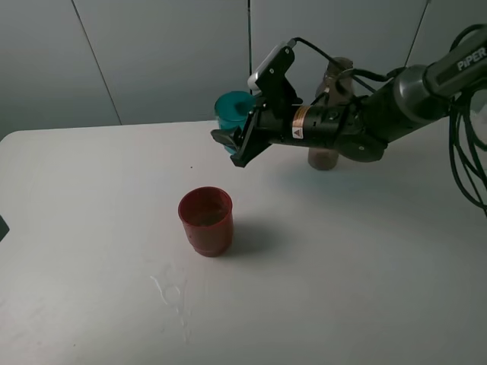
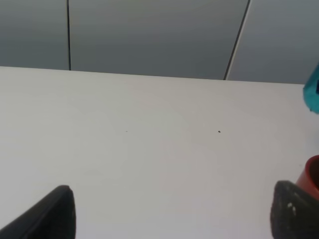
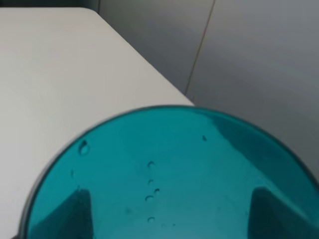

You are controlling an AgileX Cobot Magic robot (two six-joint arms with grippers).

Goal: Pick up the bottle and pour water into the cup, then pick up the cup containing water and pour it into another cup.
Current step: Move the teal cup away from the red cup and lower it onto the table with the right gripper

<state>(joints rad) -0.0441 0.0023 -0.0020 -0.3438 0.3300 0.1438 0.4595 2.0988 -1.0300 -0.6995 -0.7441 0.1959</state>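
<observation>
A: Where is the teal cup [image 1: 232, 111]?

B: Up off the white table [image 1: 91, 228], in the right gripper [image 1: 237, 144]. The arm reaches across from the right of the high view and is nearly level, so the cup is held about upright at the back of the scene, above and behind the red cup [image 1: 206, 220].

A: How is that claw set?

B: Nearly closed, clamped on the cup. In the right wrist view the teal cup [image 3: 169, 174] fills the lower part of the picture, and both fingers [image 3: 70, 219] show dark through the plastic on either side, with a few droplets clinging to the wall.

A: And the red cup?

B: Upright on the table, near the middle, well apart from the gripper. A small wet patch [image 1: 173, 293] lies on the table in front of it.

A: The bottle?

B: The grey-brown bottle [image 1: 326, 158] stands at the back, mostly hidden behind the right arm.

A: The left gripper [image 2: 169, 214]?

B: Its fingers stand wide apart, low over bare table [image 2: 149, 149], holding nothing. An edge of the red cup [image 2: 312, 177] sits just beside its one finger, and a sliver of teal cup [image 2: 314, 94] shows above that.
</observation>
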